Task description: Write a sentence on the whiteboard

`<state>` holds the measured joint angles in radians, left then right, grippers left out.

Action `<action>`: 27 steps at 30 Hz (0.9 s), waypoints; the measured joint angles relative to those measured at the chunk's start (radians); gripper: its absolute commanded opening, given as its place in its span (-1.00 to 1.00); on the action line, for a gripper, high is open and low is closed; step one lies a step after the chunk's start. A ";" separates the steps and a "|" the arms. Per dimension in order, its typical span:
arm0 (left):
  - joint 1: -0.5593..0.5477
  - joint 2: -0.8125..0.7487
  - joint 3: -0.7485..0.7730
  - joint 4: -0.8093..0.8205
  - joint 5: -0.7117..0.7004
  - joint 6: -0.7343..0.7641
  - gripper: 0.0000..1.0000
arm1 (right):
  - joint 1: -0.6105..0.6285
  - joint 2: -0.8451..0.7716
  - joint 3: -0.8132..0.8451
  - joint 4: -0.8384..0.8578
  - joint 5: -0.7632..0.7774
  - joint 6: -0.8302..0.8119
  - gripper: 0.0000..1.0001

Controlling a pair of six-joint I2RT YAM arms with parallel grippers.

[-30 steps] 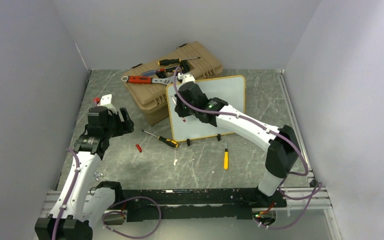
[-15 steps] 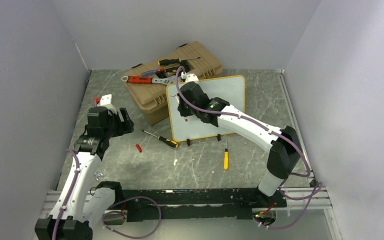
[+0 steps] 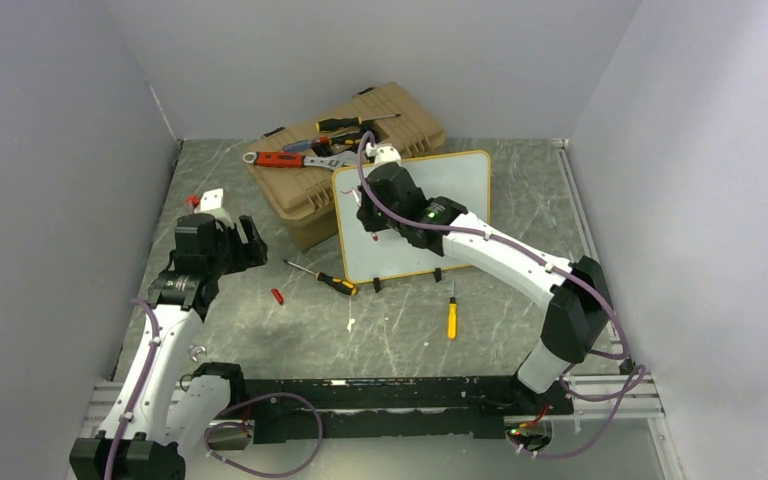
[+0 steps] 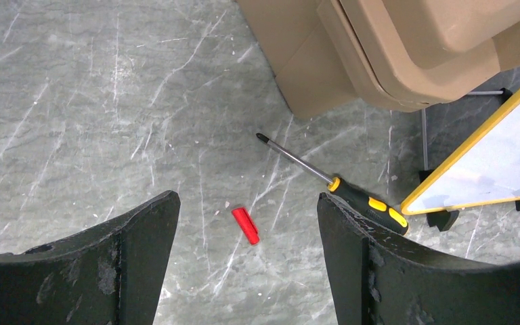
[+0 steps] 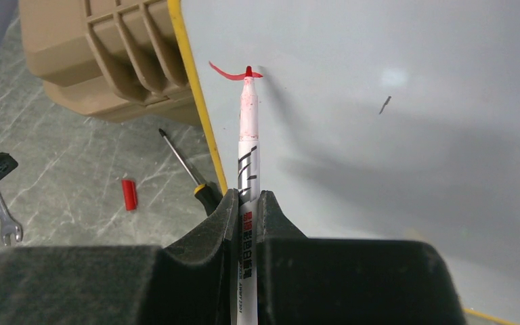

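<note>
The whiteboard (image 3: 450, 185) stands on its own feet by the tan toolbox; its face fills the right wrist view (image 5: 393, 122). My right gripper (image 5: 248, 203) is shut on a white marker (image 5: 247, 142), its red tip touching the board's upper left. The sentence is only one short red stroke (image 5: 227, 71) there; it also shows in the top view (image 3: 362, 193). My right gripper (image 3: 368, 218) sits over the board's left part. My left gripper (image 4: 247, 223) is open and empty above the floor, over a red marker cap (image 4: 245, 225). In the top view my left gripper (image 3: 242, 245) is left of the board.
The tan toolbox (image 3: 350, 170) carries several hand tools. A black-and-yellow screwdriver (image 3: 322, 277) lies by the board's lower left corner, a yellow one (image 3: 451, 315) in front of the board. The red cap (image 3: 277, 296) and a small white piece (image 3: 351, 324) lie on the floor.
My right gripper has shifted slightly to the right along the board's upper left with the marker, drawing the red stroke. The left arm has not moved.
</note>
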<state>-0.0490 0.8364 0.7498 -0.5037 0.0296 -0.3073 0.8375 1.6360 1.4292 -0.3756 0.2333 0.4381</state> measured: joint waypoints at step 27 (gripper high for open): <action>0.000 -0.010 -0.010 0.014 0.000 0.007 0.59 | 0.004 0.048 0.025 -0.047 -0.032 0.024 -1.00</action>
<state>-0.0490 0.8265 0.7399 -0.4900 0.0299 -0.3004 0.8417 1.6836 1.4544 -0.4225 0.2012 0.4622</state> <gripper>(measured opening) 0.797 0.094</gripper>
